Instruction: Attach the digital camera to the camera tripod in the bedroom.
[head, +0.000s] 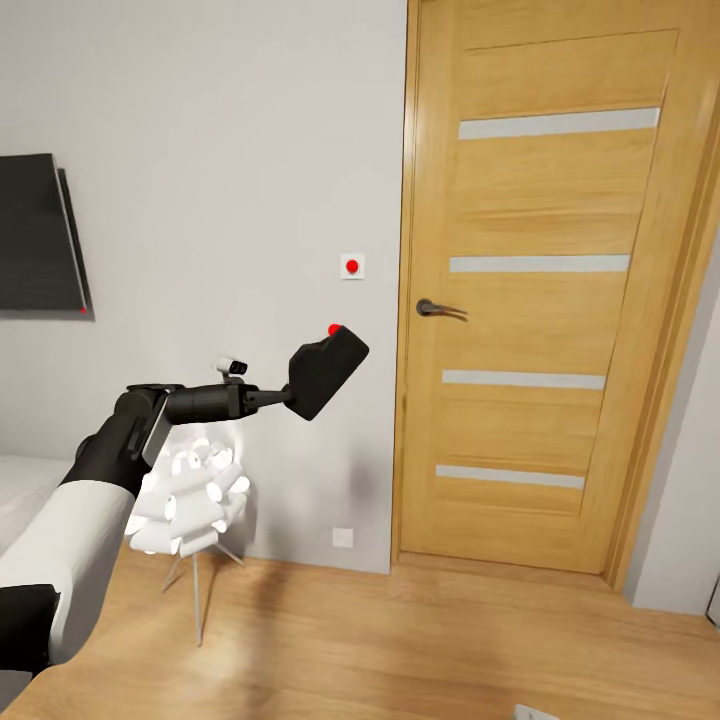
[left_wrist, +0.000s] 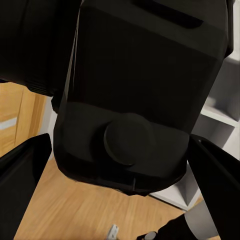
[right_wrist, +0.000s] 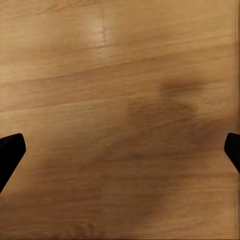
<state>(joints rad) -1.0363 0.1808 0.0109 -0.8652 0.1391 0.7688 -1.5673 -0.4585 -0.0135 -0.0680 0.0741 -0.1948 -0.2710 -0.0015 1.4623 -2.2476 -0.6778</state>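
Note:
The digital camera (head: 328, 372), a matte black box with a red button on top, is held up in the air in front of the grey wall, tilted. My left gripper (head: 297, 393) is shut on its lower end, the arm reaching out from the left. In the left wrist view the camera body (left_wrist: 140, 85) looms close with a round knob facing me, and a dark finger (left_wrist: 20, 185) stands on each side. My right gripper (right_wrist: 120, 150) is open above bare wood floor, its fingertips (right_wrist: 10, 150) far apart. The camera tripod is out of view.
A closed light-wood door (head: 540, 300) with a dark handle (head: 437, 308) stands to the right. A white flower-shaped lamp (head: 195, 500) on thin legs is just under my left arm. A dark screen (head: 35, 232) hangs on the wall at left. White shelving (left_wrist: 220, 110) stands behind the camera.

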